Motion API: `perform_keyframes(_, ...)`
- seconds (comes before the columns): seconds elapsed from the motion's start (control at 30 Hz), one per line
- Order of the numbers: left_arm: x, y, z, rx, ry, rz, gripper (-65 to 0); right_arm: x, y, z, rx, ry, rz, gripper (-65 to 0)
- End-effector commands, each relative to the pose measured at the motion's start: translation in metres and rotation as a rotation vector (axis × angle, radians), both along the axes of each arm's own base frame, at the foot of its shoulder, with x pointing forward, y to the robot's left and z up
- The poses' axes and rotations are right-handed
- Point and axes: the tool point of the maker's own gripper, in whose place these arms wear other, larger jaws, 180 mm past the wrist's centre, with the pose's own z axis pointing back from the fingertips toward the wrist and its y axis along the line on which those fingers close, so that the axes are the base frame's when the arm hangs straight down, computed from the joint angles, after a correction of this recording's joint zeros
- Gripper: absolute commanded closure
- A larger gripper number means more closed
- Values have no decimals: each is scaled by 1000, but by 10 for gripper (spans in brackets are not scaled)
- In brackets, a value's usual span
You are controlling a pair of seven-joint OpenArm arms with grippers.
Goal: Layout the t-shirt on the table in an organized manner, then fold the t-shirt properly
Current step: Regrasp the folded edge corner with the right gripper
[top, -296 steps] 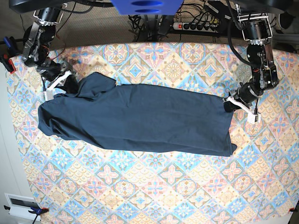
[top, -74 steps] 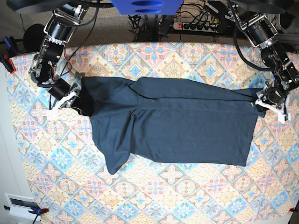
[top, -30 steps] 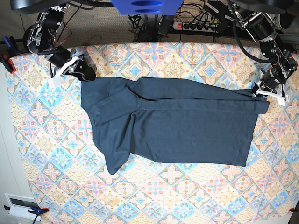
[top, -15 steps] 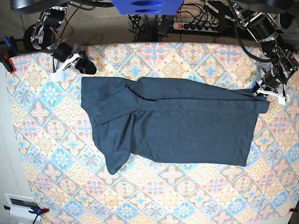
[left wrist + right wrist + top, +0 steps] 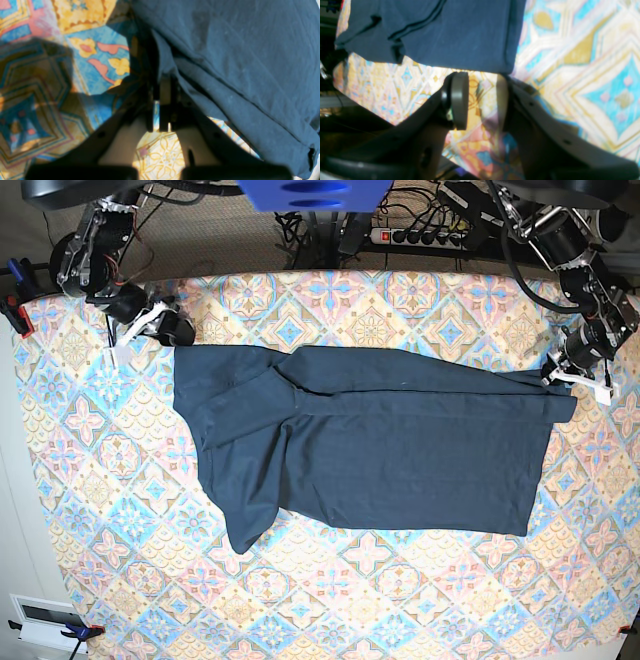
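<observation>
The dark navy t-shirt point(image 5: 370, 440) lies spread across the patterned table point(image 5: 400, 600), its long body running left to right and one sleeve pointing toward the front left. At the shirt's far right corner my left gripper point(image 5: 560, 374) is shut; in the left wrist view its fingers point(image 5: 165, 100) pinch a fold of the t-shirt point(image 5: 237, 50) edge. My right gripper point(image 5: 178, 330) is open just beyond the shirt's far left corner. In the right wrist view its fingers point(image 5: 458, 100) stand apart over bare table point(image 5: 582, 75), with the t-shirt point(image 5: 460, 32) edge just past the tips.
A power strip point(image 5: 420, 235) and cables sit behind the table's far edge. A red clamp point(image 5: 15, 315) grips the left edge. A white box point(image 5: 45, 620) lies off the front left corner.
My right gripper has shifted slightly near the shirt's far left corner and opened. The left gripper and the shirt have also moved.
</observation>
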Motion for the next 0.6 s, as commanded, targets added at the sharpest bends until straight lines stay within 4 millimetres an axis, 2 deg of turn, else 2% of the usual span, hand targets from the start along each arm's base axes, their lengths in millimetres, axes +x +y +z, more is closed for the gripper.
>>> perform_keyframes(0.0,5,10,11,27,-23,3,-1,11,-6,8,-29,-32,7,-188)
perform_keyframes(0.17,5,10,11,27,-23,3,-1,43,-4,24,-34,-103,14,-190)
perform_keyframes(0.4,5,10,11,27,-23,3,-1,53,-2,31,-30,-130,14,-188)
perform_keyframes(0.5,6,10,11,27,-25,3,-1,68,8,39,-22,-162,45,-188)
perform_keyframes(0.57,6,10,12,27,-26,3,-1,70,13,37,-14,-157,58,-188)
